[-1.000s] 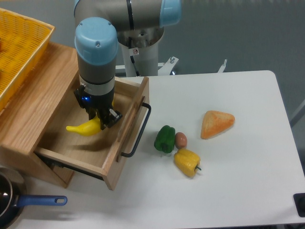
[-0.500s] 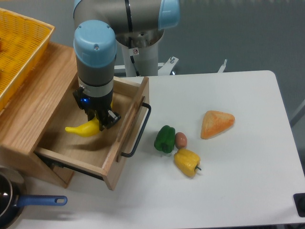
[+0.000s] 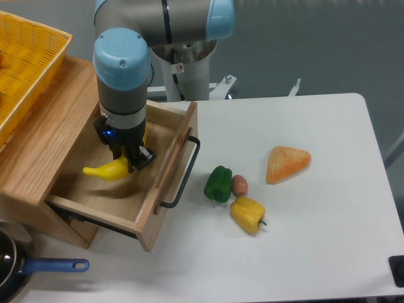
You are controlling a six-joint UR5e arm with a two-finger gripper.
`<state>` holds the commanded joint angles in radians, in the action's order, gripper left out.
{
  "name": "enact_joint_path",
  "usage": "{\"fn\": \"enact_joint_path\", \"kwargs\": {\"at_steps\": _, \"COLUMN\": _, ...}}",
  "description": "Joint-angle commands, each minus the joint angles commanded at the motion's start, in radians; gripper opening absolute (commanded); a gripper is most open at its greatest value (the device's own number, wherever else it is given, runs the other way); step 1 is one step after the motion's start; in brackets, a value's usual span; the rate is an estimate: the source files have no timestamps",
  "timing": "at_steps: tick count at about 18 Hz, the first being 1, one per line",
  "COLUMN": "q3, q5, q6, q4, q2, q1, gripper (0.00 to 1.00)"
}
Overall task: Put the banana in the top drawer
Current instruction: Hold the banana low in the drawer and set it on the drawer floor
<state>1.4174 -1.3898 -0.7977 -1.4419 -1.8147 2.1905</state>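
The banana (image 3: 106, 171) is bright yellow and curved, held above the floor of the open top drawer (image 3: 165, 164), a light-oak box with a black bar handle (image 3: 185, 176) on its front. My gripper (image 3: 130, 162) points straight down into the drawer and is shut on the banana's middle. The banana's left tip sticks out toward the drawer's left side. A shadow lies on the drawer floor beneath it.
A yellow mesh basket (image 3: 28, 63) sits on the cabinet top at the far left. On the white table lie a green pepper (image 3: 218, 184), a small brown egg-like object (image 3: 240, 185), a yellow bell pepper (image 3: 248, 214) and an orange bread piece (image 3: 288, 163). A blue-handled pan (image 3: 38, 267) is at the bottom left.
My gripper has shifted slightly left over the drawer, carrying the banana with it. The items on the table have not moved.
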Motion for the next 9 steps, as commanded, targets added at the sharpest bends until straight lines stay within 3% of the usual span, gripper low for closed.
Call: {"fn": "enact_joint_path", "kwargs": {"at_steps": 9, "q3": 0.002, "q5": -0.002, "q6": 0.0, "q4": 0.0, "q2": -0.008, "q1": -0.006, "gripper": 0.35}}
